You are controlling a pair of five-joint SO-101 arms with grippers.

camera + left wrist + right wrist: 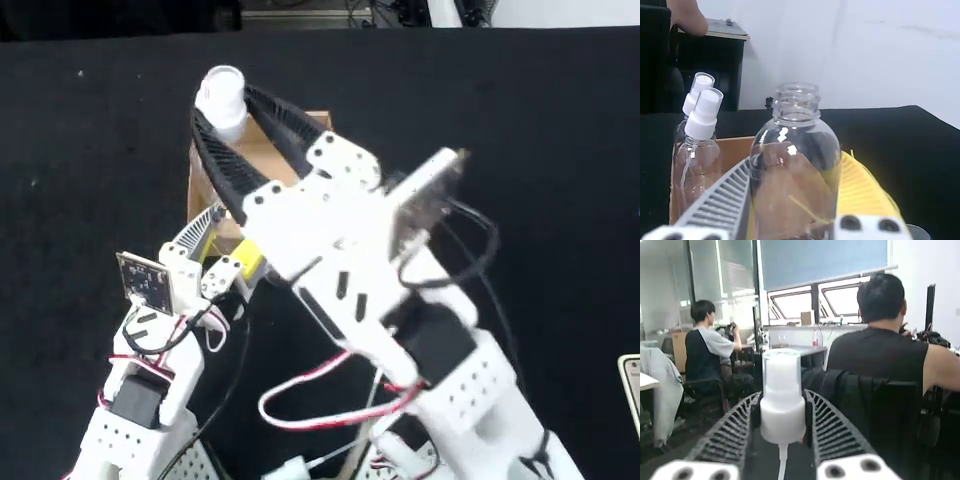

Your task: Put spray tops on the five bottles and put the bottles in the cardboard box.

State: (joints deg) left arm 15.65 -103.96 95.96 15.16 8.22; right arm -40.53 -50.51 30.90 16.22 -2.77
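R gripper (782,407), nearest the lens: black ribbed fingers (730,435) clamped on a white spray top (782,385), one finger each side, dip tube hanging below. In the high view this top sits over the far-L corner area of the cardboard box (262,150). Box rests on the black bench (520,130), in the far half, L of centre. L gripper (796,165): one grey and one yellow finger closed round a clear bottle (795,125). That bottle is upright, neck bare, no top fitted, and is held at the box's near edge. Inside box: front capped bottle (697,170) and rear capped bottle (680,135), both w/ white spray tops fitted, standing close together. Contact btwn the two cannot be determined.
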